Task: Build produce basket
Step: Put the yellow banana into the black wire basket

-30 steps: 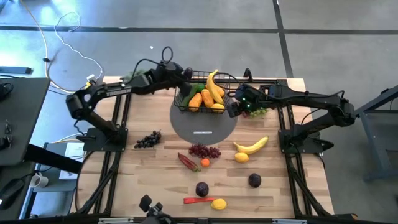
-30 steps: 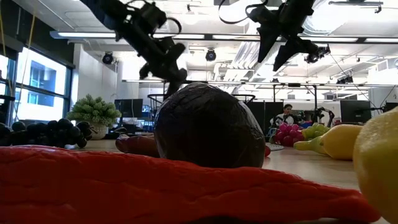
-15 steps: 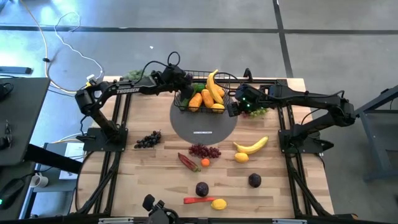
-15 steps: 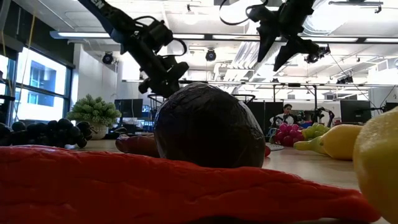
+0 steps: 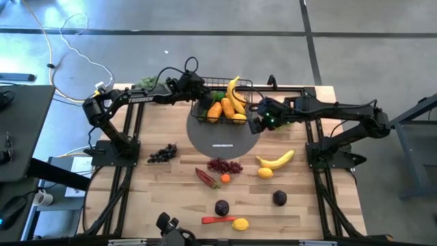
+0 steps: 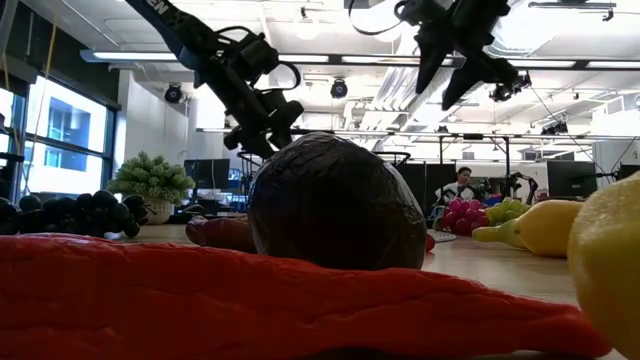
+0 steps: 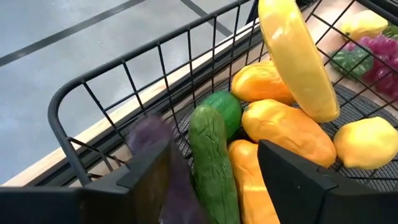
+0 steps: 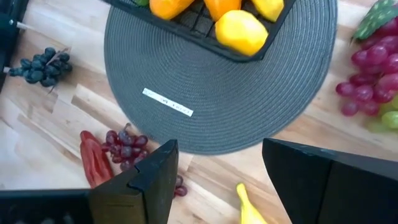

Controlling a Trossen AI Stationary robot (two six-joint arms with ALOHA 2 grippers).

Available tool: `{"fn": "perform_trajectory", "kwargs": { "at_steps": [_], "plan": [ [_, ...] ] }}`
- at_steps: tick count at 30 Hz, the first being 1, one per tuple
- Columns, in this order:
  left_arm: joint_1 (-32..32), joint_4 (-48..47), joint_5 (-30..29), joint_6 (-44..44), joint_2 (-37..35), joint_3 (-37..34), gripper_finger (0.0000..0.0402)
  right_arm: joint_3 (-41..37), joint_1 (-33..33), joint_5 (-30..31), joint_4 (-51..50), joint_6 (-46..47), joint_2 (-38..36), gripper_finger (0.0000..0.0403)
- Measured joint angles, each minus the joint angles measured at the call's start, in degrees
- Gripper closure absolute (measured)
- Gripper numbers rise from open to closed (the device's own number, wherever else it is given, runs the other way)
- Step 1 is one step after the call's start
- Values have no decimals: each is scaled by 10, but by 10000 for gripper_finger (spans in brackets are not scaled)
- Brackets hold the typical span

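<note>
The left gripper [image 5: 199,91] reaches over the left end of the basket [image 5: 247,87], fingers apart and holding nothing, just above the cucumber [image 7: 211,158]. The right gripper [image 5: 257,121] hangs beside the basket's right end, its fingers apart and empty.

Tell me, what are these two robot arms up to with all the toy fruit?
They are filling a black wire basket with toy produce. The left gripper is at the basket's left end, fingers apart, with a blurred purple item between them, right above the basket's contents. A banana, orange pieces and a cucumber are already inside. The right gripper hovers open beside the basket, empty. More fruit, like the red grapes, waits on the table.
</note>
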Motion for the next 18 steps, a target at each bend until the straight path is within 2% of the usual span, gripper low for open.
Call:
{"fn": "perform_trajectory", "kwargs": {
  "at_steps": [10,14,18],
  "plan": [
    [1,1,6,28,-43,0,171,0,44,0,-2,3,0,187],
    [0,-10,29,34,-78,0,170,0,60,-2,-2,-4,0,187],
    [-8,-26,53,30,-116,0,170,0,79,-24,-3,-49,0,187]
  ]
}}
